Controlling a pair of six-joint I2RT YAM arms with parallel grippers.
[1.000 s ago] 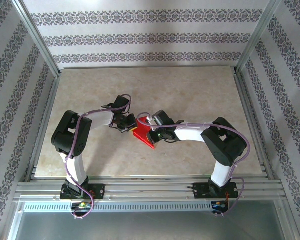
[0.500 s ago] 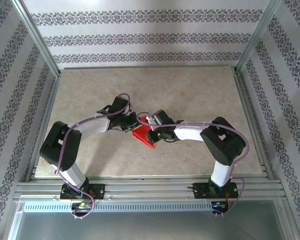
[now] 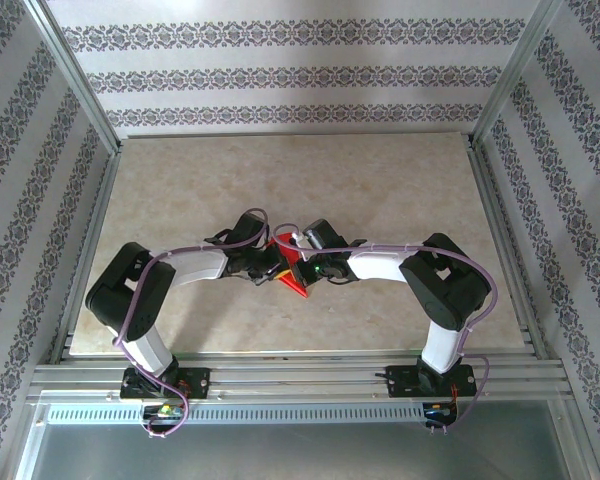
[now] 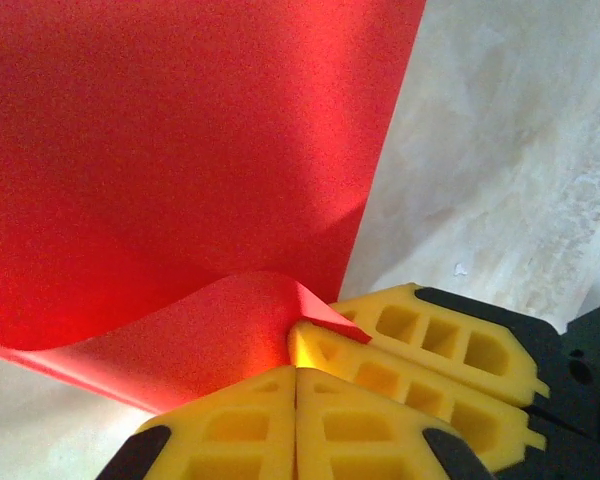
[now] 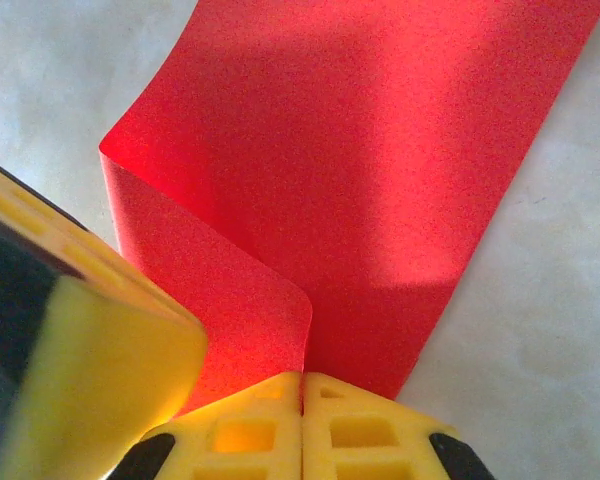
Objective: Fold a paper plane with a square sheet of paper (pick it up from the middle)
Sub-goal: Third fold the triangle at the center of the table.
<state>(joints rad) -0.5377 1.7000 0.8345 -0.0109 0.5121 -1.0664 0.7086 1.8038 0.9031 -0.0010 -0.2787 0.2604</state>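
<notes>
Left gripper (image 4: 296, 372) is empty and right gripper (image 5: 302, 378) pinches the thin bright red square sheet of paper (image 5: 360, 180); they should square the edges before creasing.

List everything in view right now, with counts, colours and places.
sheet of paper: one, bright red, mid-table between the two end effectors, one edge curled over
table: one, beige marbled top, under the paper and arms
walls: three, white with grey patterned stripes, at the back and both sides
frame: one, silver metal, rails along the near edge, posts at the corners
left arm: one, black and white, purple cable, reaching in from the near left
right arm: one, same colours, reaching in from the near right
left end effector: one, yellow fingers, shut and empty over the paper
right end effector: one, yellow fingers, shut on the paper
</notes>
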